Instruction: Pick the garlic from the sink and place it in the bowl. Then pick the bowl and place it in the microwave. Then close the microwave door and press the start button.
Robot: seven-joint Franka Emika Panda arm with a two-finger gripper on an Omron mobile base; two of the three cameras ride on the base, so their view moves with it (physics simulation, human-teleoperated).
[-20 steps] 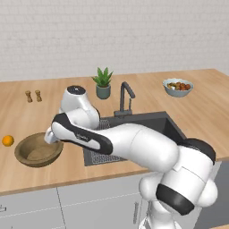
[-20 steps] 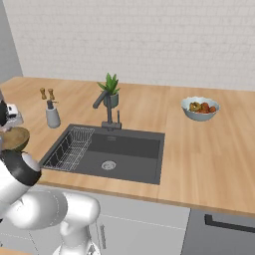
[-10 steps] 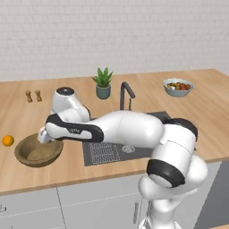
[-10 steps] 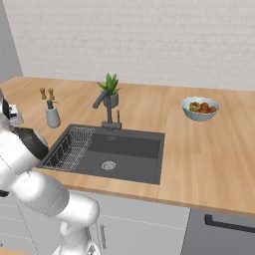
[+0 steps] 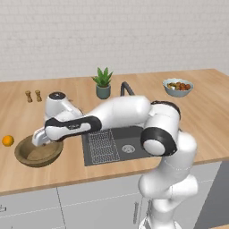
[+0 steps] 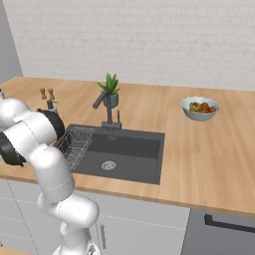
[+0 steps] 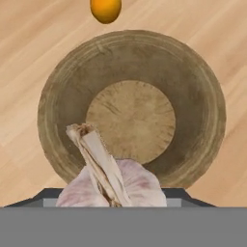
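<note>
The garlic, a whitish bulb with a dry pointed stem, sits at the bottom of the hand view, and my gripper is shut on it. The fingertips show on either side of the bulb. Directly below it lies the wide brown wooden bowl, with nothing inside. In the left base view the bowl rests on the counter left of the sink, and my hand hovers just above its near-right rim. The dark sink holds a wire rack.
An orange lies on the counter just left of the bowl, also the orange beyond its rim. Behind the sink stand a black faucet and a potted plant. Shakers stand at back left; a fruit bowl at back right.
The arm has stretched out to the left and its elbow has swung back toward the sink. The hand has edged a little left over the bowl, with the garlic still in it.
</note>
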